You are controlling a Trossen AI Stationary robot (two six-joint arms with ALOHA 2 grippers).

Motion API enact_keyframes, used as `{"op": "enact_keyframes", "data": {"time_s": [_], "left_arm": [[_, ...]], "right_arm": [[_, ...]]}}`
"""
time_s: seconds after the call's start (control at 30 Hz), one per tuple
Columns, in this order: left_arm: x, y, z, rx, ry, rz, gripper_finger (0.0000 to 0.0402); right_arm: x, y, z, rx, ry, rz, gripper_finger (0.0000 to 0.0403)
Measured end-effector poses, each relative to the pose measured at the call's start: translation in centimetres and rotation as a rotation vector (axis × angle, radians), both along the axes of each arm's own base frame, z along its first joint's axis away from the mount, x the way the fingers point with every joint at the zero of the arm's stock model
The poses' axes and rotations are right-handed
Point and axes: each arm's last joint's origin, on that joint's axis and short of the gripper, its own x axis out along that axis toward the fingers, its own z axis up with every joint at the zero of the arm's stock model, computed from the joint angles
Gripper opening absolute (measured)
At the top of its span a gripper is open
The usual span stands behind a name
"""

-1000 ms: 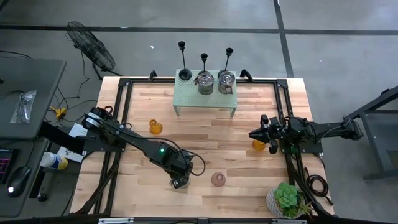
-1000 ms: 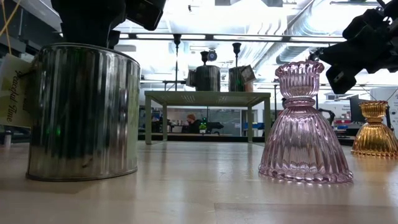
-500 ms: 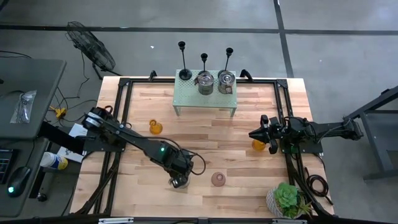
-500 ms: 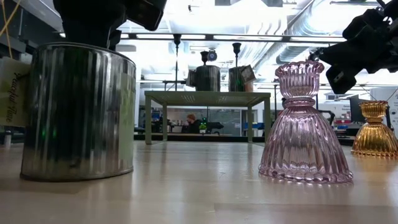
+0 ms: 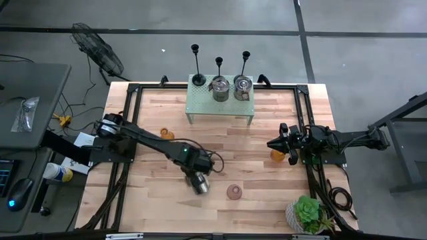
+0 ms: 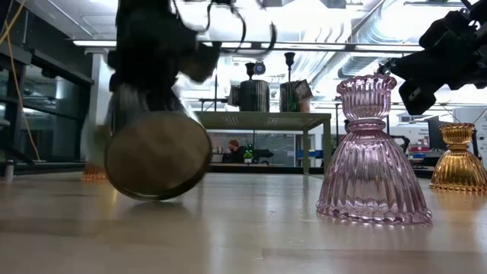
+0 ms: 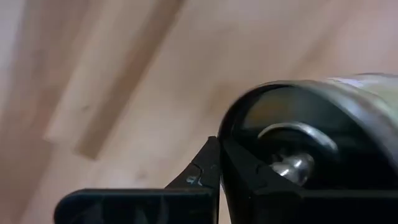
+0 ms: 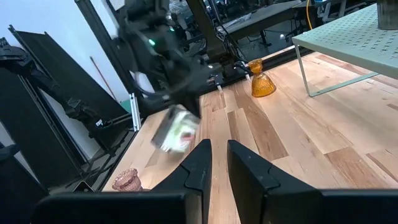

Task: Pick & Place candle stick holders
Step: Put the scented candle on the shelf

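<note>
A silver tin can [image 6: 157, 144] hangs tipped above the wooden table [image 5: 260, 143], its round bottom facing the low camera. Near it a pink ribbed glass holder [image 6: 374, 152] stands upright on the boards, and an amber glass holder [image 6: 459, 158] sits further off toward the table's right side. A second amber one [image 5: 167, 135] stands on the left. At the far edge two more cans [image 5: 221, 87] share a pale green perforated stand [image 5: 220, 107]. A potted succulent [image 5: 307, 213] fills the near right corner
</note>
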Motion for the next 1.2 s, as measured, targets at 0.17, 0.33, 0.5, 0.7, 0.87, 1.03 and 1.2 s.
{"op": "enact_keyframes", "data": {"time_s": [0.17,0.33,0.5,0.7,0.87,1.03,1.2], "left_arm": [[0.1,0.6,0.6,-0.004,-0.013,0.004,0.0002],[-0.1,0.5,0.8,-0.013,-0.013,-0.007,0.0001],[-0.4,0.7,1.6,-0.005,-0.032,-0.008,0.0001],[-1.3,1.0,3.5,0.040,-0.086,-0.059,0.0001],[-2.6,0.1,5.8,0.097,-0.182,-0.336,0.0001],[-3.8,-1.5,7.8,0.154,-0.291,-0.837,0.0020],[-3.8,-2.1,8.1,0.072,-0.353,-0.966,0.0116]], "right_arm": [[0.0,0.0,0.0,0.000,0.000,0.000,0.0044],[0.0,0.0,0.0,0.000,0.000,0.000,0.0044],[0.0,0.0,0.0,0.000,0.000,0.000,0.0044],[0.0,0.0,0.0,0.000,-0.002,0.000,0.0044],[0.0,0.0,0.0,0.000,-0.002,0.000,0.0044],[0.0,0.0,0.0,0.000,-0.003,0.000,0.0044],[0.0,0.0,0.0,0.000,-0.003,0.000,0.0044]]}}
